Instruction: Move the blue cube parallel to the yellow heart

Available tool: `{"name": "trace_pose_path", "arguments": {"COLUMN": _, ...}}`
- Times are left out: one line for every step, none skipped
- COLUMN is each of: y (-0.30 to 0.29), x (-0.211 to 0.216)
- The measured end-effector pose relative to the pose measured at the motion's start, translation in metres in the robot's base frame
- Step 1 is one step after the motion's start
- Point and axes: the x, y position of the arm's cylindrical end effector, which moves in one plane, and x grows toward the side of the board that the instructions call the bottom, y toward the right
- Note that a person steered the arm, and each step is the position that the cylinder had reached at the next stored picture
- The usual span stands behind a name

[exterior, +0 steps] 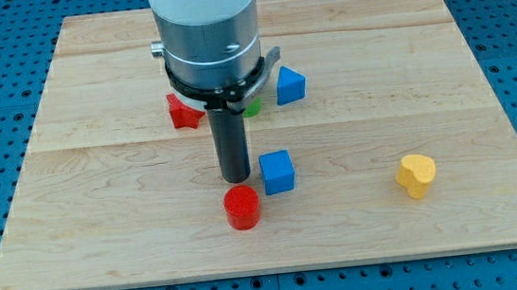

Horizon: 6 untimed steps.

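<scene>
1. Your arm ends in a dark rod [232, 138] with no end effector on it, so there are no jaws to call open or closed. The rod hangs from the grey-and-white arm body [207, 36] at the view's top centre.
2. My tip [236, 179] rests on the table [106, 236] just to the view's left of the blue cube [278, 172]. The two look nearly touching, but you cannot tell from this angle whether they meet.
3. The blue cube sits near the table's middle, a little toward the view's bottom.
4. The yellow heart [416, 174] lies well to the view's right of the cube, slightly lower in the view. Bare wood separates them.
5. A red cylinder [242, 207] stands just below the tip, at the cube's lower left and close to it.
6. A second blue block [290, 85], shape unclear, sits above the cube, to the right of the arm body.
7. A red block [182, 111] shows to the left of the rod, partly hidden by the arm.
8. You see only a sliver of a green block [251, 109] behind the rod; its shape cannot be made out.
</scene>
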Motion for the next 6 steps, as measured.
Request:
{"name": "trace_pose_path", "arguments": {"y": 0.031, "x": -0.002}}
{"name": "trace_pose_path", "arguments": {"y": 0.072, "x": 0.001}}
{"name": "trace_pose_path", "arguments": {"y": 0.074, "x": 0.006}}
{"name": "trace_pose_path", "arguments": {"y": 0.075, "x": 0.011}}
{"name": "trace_pose_path", "arguments": {"y": 0.075, "x": 0.015}}
{"name": "trace_pose_path", "arguments": {"y": 0.053, "x": 0.027}}
